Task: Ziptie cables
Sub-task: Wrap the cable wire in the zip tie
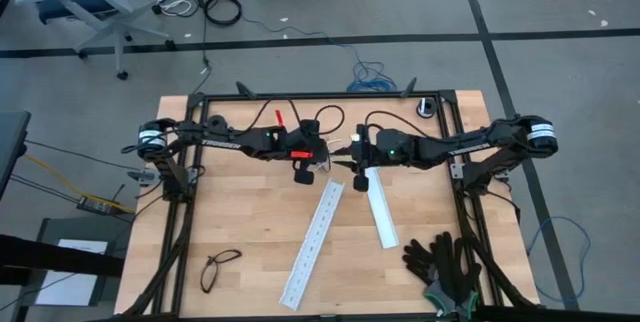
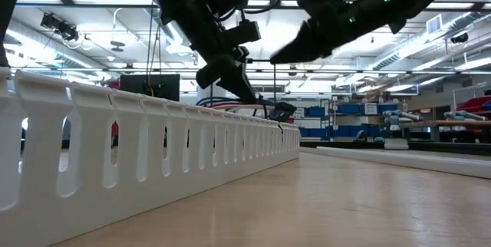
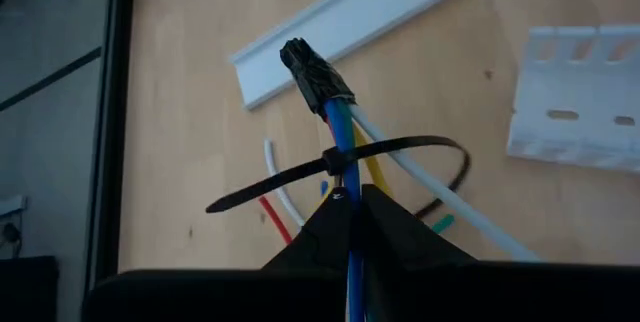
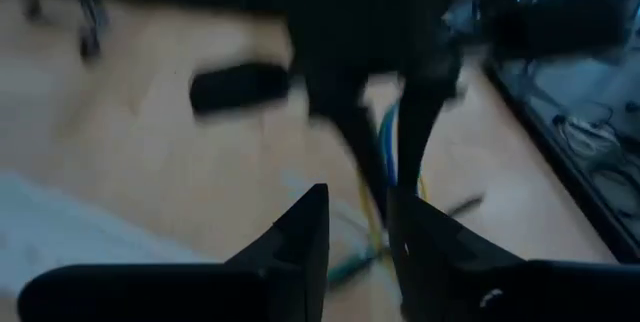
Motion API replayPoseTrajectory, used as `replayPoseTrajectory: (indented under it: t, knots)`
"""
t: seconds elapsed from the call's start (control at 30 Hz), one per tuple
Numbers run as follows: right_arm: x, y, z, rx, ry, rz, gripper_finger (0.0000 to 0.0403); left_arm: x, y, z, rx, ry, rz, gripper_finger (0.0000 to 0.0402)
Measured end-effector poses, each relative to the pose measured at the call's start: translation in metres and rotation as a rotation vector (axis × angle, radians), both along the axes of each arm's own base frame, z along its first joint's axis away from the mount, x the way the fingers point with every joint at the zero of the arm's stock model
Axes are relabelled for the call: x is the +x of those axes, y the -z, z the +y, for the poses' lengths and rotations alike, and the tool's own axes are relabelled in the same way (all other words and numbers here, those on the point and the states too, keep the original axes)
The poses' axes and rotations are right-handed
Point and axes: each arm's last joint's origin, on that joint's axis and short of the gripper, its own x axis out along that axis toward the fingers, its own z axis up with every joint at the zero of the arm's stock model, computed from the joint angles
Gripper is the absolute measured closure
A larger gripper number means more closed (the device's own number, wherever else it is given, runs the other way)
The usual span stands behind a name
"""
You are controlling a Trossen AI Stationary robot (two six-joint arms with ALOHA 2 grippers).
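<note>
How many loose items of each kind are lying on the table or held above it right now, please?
White perforated rails: 1
Plain white rails: 1
Cable bundles: 1, held in the left tool
Black zip ties: 1, looped around the bundle
Eyeglasses: 1
Black gloves: 1 pair
Black rolls: 1
Total: 7

The two grippers met above the table (image 1: 250,232) centre, left gripper (image 1: 322,165) beside right gripper (image 1: 345,165); two rails (image 1: 312,245) lay below them; gloves (image 1: 445,262) sat right; glasses (image 1: 220,268) left.
</note>
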Motion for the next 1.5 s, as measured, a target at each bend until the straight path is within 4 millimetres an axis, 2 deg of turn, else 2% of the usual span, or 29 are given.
replayPoseTrajectory:
  t: [0.17, 0.27, 0.57, 0.8, 1.1, 1.23, 1.37, 1.5]
  knots:
    - [-0.01, 0.015, -0.009, -0.055, 0.153, 0.196, 0.0316, 0.001, -0.001, 0.0, 0.003, 0.002, -0.011, 0.0402]
    - [-0.011, 0.02, -0.011, -0.11, 0.12, 0.248, 0.0316, 0.002, -0.002, 0.0, 0.01, 0.005, -0.031, 0.0402]
    - [-0.011, 0.025, -0.014, -0.298, 0.029, 0.326, 0.0314, 0.006, -0.005, -0.002, -0.031, 0.065, -0.085, 0.0402]
    - [-0.006, 0.032, -0.007, -0.439, 0.002, 0.379, 0.0296, 0.007, -0.006, -0.002, -0.031, 0.068, -0.098, 0.0402]
    - [-0.004, 0.029, -0.005, -0.497, 0.001, 0.358, 0.0249, 0.007, -0.007, -0.002, -0.037, 0.069, -0.112, 0.0402]
    - [-0.004, 0.029, -0.005, -0.49, -0.011, 0.361, 0.024, 0.01, -0.01, -0.002, -0.053, 0.091, -0.158, 0.0402]
    - [-0.006, 0.031, -0.005, -0.489, -0.008, 0.384, 0.0267, 0.011, -0.012, -0.002, -0.055, 0.098, -0.179, 0.0402]
    - [-0.007, 0.031, -0.002, -0.536, 0.074, 0.418, 0.0351, 0.011, -0.012, -0.002, -0.065, 0.087, -0.179, 0.0401]
